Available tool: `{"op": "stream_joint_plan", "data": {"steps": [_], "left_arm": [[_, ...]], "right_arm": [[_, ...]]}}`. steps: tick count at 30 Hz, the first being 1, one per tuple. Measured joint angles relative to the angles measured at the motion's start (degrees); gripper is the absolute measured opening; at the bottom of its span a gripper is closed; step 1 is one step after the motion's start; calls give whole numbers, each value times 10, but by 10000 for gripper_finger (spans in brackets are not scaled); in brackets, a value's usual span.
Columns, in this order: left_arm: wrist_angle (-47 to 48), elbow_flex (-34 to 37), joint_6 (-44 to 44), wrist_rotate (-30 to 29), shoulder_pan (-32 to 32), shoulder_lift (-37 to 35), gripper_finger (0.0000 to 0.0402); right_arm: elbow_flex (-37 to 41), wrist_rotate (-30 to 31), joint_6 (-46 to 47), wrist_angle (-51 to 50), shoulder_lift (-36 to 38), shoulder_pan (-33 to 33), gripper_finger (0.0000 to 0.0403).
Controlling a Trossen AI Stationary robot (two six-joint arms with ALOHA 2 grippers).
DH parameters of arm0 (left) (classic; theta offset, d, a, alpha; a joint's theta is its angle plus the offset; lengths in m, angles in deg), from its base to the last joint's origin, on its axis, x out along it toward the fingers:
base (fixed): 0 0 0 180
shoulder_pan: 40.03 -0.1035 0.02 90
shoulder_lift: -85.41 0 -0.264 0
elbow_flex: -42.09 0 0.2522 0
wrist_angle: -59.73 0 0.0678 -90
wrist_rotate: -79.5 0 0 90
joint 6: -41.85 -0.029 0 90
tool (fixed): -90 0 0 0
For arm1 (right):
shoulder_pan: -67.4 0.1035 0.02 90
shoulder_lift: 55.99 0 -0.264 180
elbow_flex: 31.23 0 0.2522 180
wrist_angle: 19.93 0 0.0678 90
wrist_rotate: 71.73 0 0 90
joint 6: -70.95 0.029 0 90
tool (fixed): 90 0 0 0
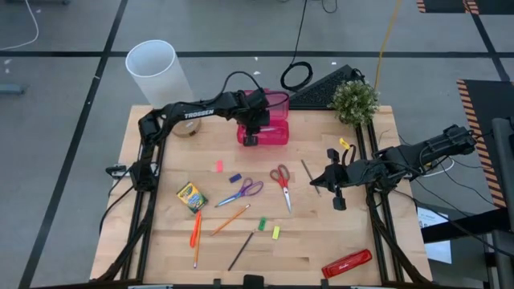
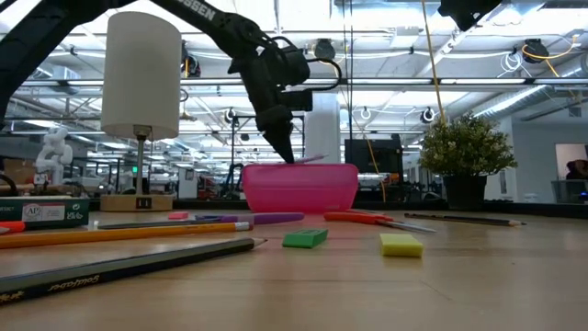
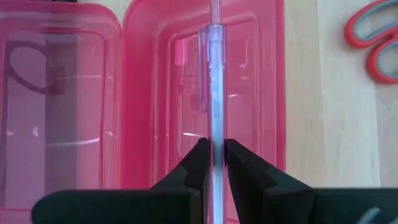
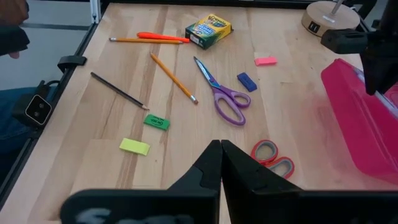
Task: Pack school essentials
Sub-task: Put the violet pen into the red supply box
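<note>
One clear pen (image 3: pixel 215 93) stands clamped between the left gripper (image 3: pixel 213 163) fingers, over the pink case (image 1: pixel 273 120) at twelve o'clock. Two scissors (image 1: pixel 281 178) lie mid-table. Right gripper (image 4: pixel 221 163), at three o'clock, is closed, empty.

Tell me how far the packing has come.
Early stage. The pink case lies open and looks empty. The left pincer holds a clear pen over it. Scissors, pencils, crayon box and erasers remain on the table; the right pincer waits shut.
</note>
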Motion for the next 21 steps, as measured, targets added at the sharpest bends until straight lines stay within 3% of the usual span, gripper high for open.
{"op": "stream_joint_plan", "data": {"steps": [21], "left_arm": [[16, 1, 31, -5, 9, 14, 47]], "right_arm": [[0, 0, 0, -7, 0, 0, 0]]}}
